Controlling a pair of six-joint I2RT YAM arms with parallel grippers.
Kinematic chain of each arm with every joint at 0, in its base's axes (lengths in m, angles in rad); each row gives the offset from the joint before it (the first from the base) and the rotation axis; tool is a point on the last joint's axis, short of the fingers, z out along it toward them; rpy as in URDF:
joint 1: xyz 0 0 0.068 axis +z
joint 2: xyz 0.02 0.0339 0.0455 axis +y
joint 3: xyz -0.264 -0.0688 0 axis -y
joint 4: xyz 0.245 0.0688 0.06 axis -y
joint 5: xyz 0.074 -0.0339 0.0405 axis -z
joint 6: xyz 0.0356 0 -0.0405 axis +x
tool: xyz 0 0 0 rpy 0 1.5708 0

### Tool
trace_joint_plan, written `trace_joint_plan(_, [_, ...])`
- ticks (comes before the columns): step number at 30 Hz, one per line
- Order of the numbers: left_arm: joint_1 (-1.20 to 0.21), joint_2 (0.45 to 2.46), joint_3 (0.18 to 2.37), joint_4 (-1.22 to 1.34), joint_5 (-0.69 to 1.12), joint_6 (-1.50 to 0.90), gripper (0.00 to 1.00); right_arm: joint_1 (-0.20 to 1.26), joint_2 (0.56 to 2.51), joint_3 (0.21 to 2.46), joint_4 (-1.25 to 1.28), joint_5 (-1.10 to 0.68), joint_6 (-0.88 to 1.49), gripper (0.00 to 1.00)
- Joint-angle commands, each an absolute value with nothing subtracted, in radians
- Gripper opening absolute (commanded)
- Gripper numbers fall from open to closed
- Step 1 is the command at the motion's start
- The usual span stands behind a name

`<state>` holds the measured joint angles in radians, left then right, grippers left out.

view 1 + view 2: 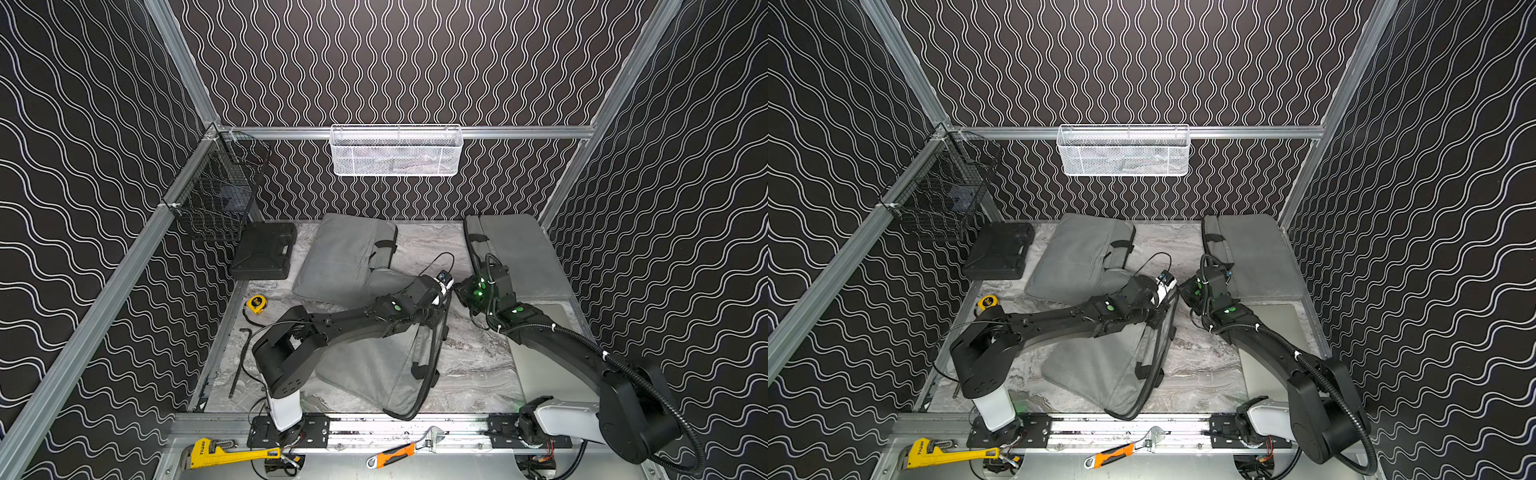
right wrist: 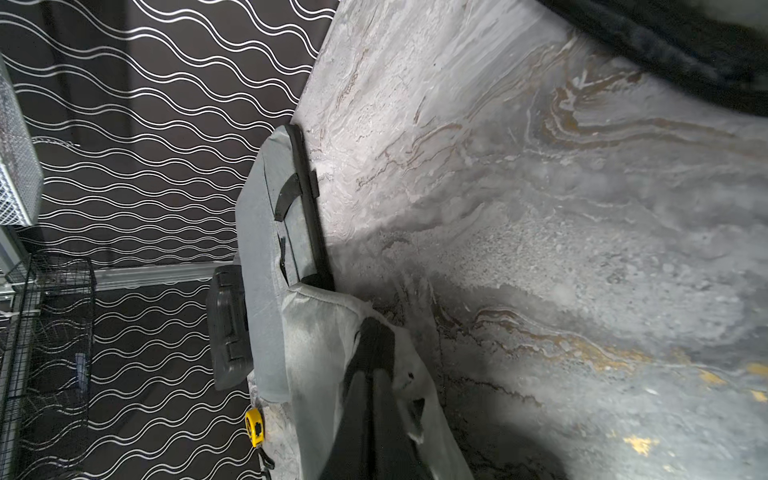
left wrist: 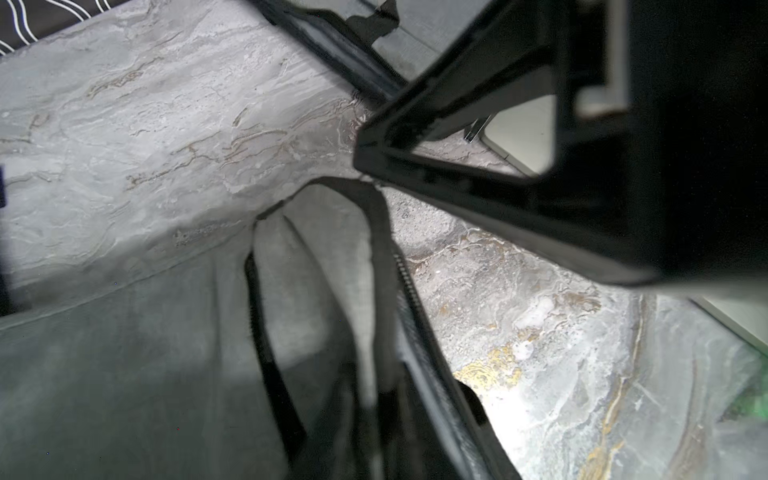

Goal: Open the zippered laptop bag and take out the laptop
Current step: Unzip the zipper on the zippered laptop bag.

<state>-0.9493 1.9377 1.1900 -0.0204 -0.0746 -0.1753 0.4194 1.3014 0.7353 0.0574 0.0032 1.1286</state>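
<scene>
A grey zippered laptop bag (image 1: 365, 374) (image 1: 1092, 365) lies in the front middle of the table, its black zipper rim gaping along the right side. My left gripper (image 1: 440, 313) is shut on the bag's upper rim near the far corner. In the left wrist view the unzipped edges (image 3: 390, 266) run down into its jaws, with pale lining between them. My right gripper (image 1: 459, 291) (image 2: 372, 336) is shut on the fabric of that same corner (image 2: 316, 353), fingertips pressed together. A closed silver laptop (image 1: 540, 378) lies flat at the right, partly under my right arm.
Two more grey bags lie at the back, one in the middle (image 1: 340, 257) and one at the right (image 1: 523, 253). A black case (image 1: 264, 255), yellow tape measure (image 1: 256, 304) and black bar (image 1: 239, 361) are on the left. Baskets (image 1: 397, 151) (image 1: 220, 195) hang on the walls; wrenches (image 1: 224, 455) (image 1: 399, 451) lie by the front rail.
</scene>
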Motion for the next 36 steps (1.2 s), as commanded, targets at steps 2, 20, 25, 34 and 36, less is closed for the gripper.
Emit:
trace_joint_plan(2, [-0.946,1.908,1.156,-0.043,-0.054,-0.182,0.00,0.417,1.316,0.772,0.097,0.119,1.096,0.00])
trace_joint_plan(20, [-0.957,1.885,1.118,0.080,0.180,-0.025,0.00,0.409,1.460,0.900,0.095,0.279,1.013,0.00])
trace_joint_plan(25, [-0.968,1.887,1.102,0.112,0.228,-0.016,0.00,0.410,1.512,0.922,0.159,0.211,0.971,0.00])
trace_joint_plan(34, [-0.968,1.879,1.103,0.088,0.283,0.092,0.00,0.403,1.571,0.943,0.088,0.054,0.865,0.00])
trace_joint_plan(36, [-0.968,1.876,1.101,0.091,0.294,0.105,0.00,0.398,1.583,0.963,0.036,0.029,0.828,0.00])
